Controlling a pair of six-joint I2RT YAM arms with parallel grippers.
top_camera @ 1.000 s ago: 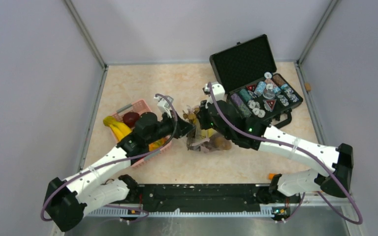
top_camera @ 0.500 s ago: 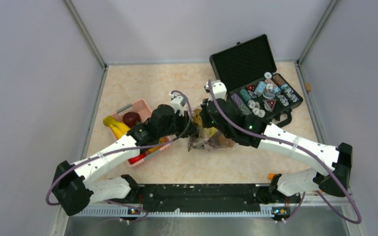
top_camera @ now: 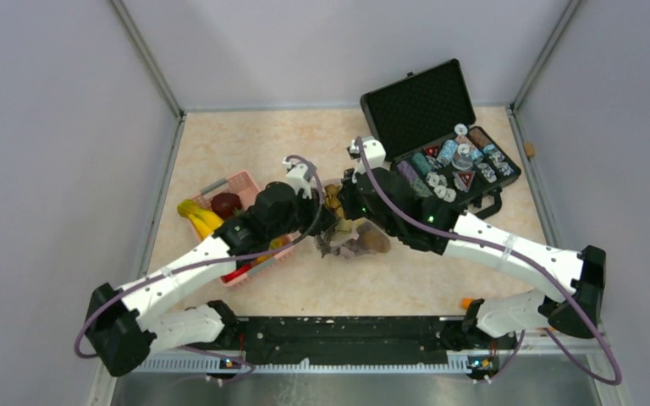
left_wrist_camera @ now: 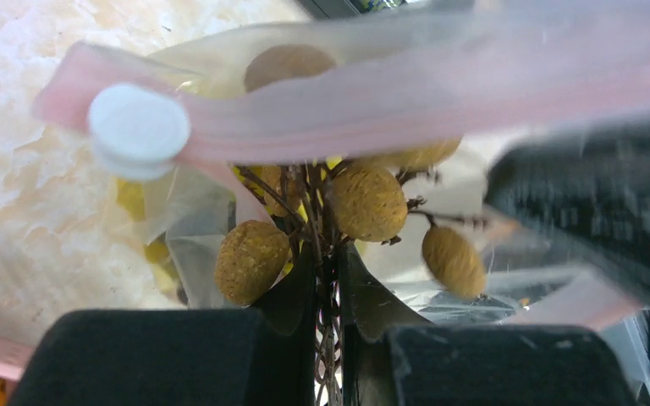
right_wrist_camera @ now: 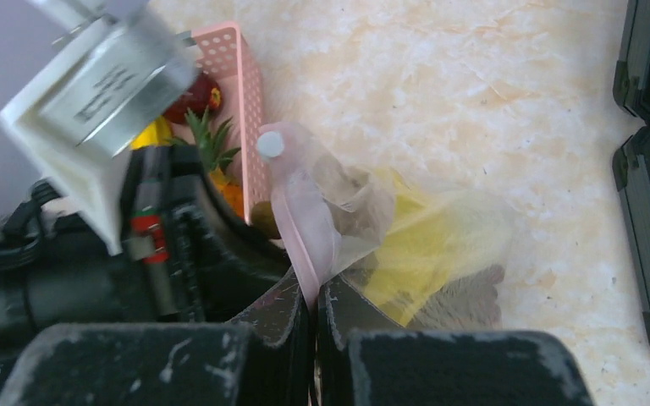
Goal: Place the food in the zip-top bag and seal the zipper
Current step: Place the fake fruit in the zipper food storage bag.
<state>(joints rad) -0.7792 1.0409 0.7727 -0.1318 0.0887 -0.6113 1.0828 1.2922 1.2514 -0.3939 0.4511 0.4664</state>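
With yellow food (right_wrist_camera: 415, 254) in the zip-top bag (right_wrist_camera: 364, 199), the right gripper (right_wrist_camera: 313, 296) pinches the zipper (right_wrist_camera: 298, 222) while the left gripper (left_wrist_camera: 328, 288) grips a tan fruit bunch (left_wrist_camera: 367, 203), seemingly at the unsealed mouth.

Left gripper (left_wrist_camera: 330, 288) nearer zip-top bag (right_wrist_camera: 364, 203)

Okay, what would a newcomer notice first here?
Mid-table, the left gripper pinches a bunch of tan balls by its stem at the mouth of the clear bag, while the right gripper clamps the pink zipper strip. Back right, an open black case shows colourful small pieces.
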